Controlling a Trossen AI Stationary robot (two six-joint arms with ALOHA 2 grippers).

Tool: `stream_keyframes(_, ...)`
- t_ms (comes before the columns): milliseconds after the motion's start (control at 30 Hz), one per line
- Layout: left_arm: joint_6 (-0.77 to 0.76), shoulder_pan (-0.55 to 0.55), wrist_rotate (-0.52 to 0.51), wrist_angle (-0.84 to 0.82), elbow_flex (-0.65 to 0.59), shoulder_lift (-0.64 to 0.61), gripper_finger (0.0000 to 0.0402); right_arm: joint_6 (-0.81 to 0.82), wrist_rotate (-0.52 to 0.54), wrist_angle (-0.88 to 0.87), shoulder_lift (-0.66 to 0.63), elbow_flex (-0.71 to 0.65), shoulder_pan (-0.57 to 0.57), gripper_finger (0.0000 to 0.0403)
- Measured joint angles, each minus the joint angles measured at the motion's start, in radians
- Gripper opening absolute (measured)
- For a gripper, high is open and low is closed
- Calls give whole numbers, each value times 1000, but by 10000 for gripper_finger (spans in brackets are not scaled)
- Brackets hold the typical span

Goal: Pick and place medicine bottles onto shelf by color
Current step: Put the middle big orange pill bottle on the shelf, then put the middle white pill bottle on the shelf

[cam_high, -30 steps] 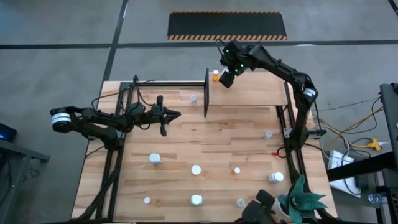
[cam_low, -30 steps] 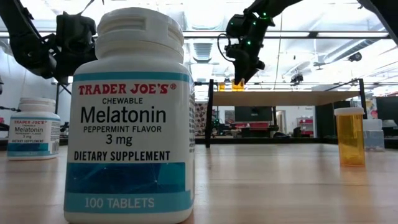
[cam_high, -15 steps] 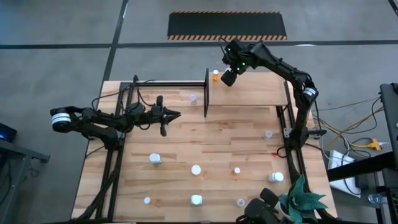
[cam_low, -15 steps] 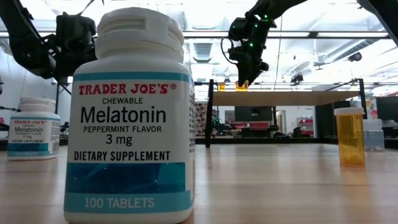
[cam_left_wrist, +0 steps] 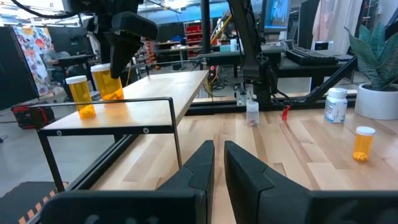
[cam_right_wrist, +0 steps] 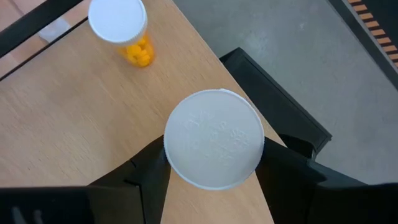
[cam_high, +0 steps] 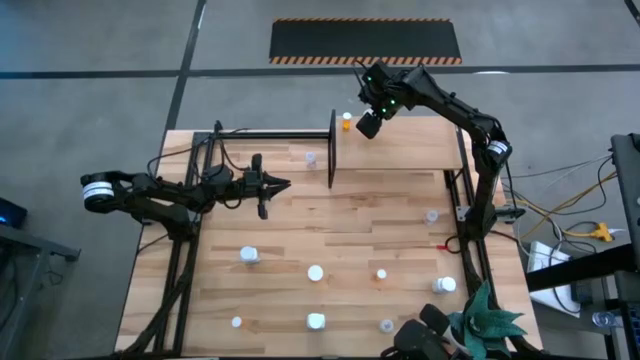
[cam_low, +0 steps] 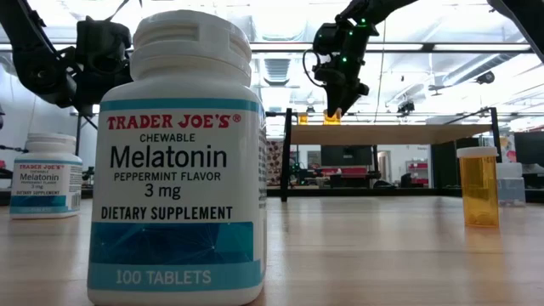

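The shelf is a light-wood board on black posts at the table's far right. One orange medicine bottle with a white cap stands on its far left corner. Right beside it, my right gripper is shut on a second orange bottle, whose white cap fills the right wrist view. Whether that bottle's base rests on the board or hangs just above it, I cannot tell. My left gripper is shut and level over the table's left half, holding nothing. My right gripper pinches the orange bottle at its top between the two fingers, one on each side of the white cap's rim. The fingers come from above, slanting down. The bottle stays upright, with its orange body showing below the fingers.
Several white and clear bottles stand scattered on the near half of the table, one more by the shelf's left post. In the low view a large melatonin bottle stands close, with an orange bottle to the right. A plant sits near right.
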Motion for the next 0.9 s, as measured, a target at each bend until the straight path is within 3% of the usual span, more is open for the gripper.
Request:
stream_keyframes(267, 0, 0, 0, 0, 0, 0, 19, 11, 0, 0, 0, 0, 0, 239)
stream_keyframes(600, 0, 0, 0, 0, 0, 0, 19, 10, 0, -2, -16, 9, 0, 242)
stream_keyframes(900, 0, 0, 0, 0, -2, 0, 19, 5, 0, -64, -105, 24, 6, 242)
